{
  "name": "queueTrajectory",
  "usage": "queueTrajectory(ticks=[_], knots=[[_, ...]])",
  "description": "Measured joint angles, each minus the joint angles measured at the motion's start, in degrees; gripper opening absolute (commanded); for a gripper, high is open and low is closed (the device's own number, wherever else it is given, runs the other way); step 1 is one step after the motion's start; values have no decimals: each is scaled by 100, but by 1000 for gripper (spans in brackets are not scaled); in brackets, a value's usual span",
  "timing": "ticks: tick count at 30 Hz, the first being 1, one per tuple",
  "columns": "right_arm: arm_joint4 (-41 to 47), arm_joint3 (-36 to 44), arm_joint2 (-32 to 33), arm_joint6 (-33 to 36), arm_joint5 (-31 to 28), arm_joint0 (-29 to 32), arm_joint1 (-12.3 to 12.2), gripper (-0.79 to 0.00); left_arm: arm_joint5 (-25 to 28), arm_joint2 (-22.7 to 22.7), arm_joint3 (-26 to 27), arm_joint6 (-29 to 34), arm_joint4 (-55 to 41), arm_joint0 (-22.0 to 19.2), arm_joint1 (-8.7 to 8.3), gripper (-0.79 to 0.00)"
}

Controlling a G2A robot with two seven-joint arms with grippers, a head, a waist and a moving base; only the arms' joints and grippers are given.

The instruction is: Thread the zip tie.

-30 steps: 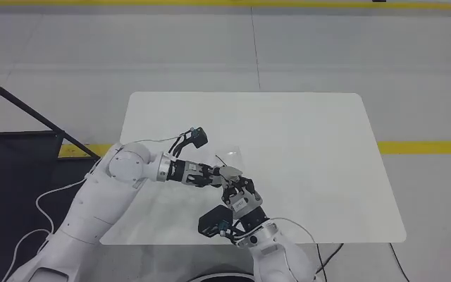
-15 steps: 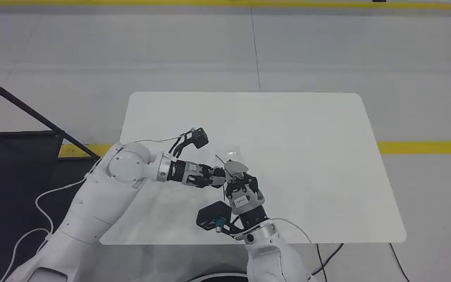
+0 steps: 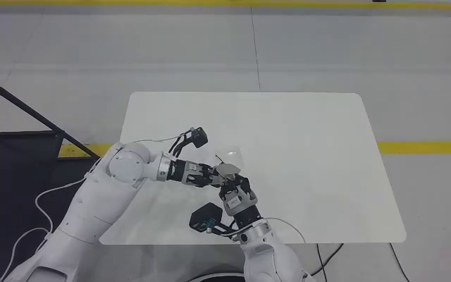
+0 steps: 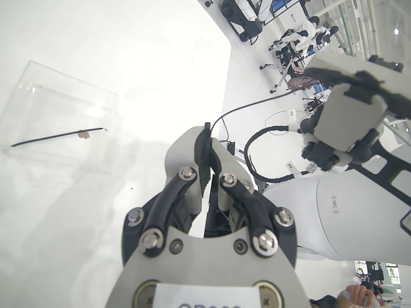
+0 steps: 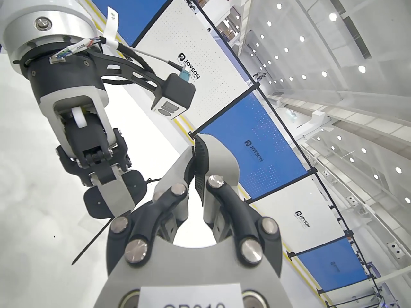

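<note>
Bright, even light falls from ceiling lamps [image 5: 333,16]; the white surface [image 4: 112,33] glares almost blank, and wrist views bend at their edges.

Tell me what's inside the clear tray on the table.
Inside the clear tray lies one black zip tie, with a small brownish bit beside it. Nothing covers the tray in the left wrist view; only one corner runs past the picture.
</note>
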State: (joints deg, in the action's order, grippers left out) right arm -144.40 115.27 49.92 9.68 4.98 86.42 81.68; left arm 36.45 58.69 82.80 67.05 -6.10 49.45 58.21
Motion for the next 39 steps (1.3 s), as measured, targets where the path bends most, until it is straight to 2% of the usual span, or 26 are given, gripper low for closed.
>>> queueTrajectory(ticks=[12, 17, 24, 30, 36, 39], knots=[[146, 122, 164, -314, -199, 128, -42, -785, -22, -21, 28, -79, -7, 4, -24, -785], [106, 163, 184, -378, 244, 222, -37, -785, -42, -37, 33, -86, -7, 3, -35, -785], [38, 164, 179, -513, 508, 282, -35, -785, -169, -73, -37, -67, -208, -22, -36, -785], [186, 208, 187, -850, 838, 403, -43, -785, -265, -165, -254, 325, -624, -187, -26, -785], [869, 341, 345, -1316, 386, 492, -91, -785, -479, -405, -380, 560, -978, -520, -75, -785], [853, 342, 348, -1315, 391, 492, -92, -785, -536, -597, -396, 617, -896, -715, -142, -785]])
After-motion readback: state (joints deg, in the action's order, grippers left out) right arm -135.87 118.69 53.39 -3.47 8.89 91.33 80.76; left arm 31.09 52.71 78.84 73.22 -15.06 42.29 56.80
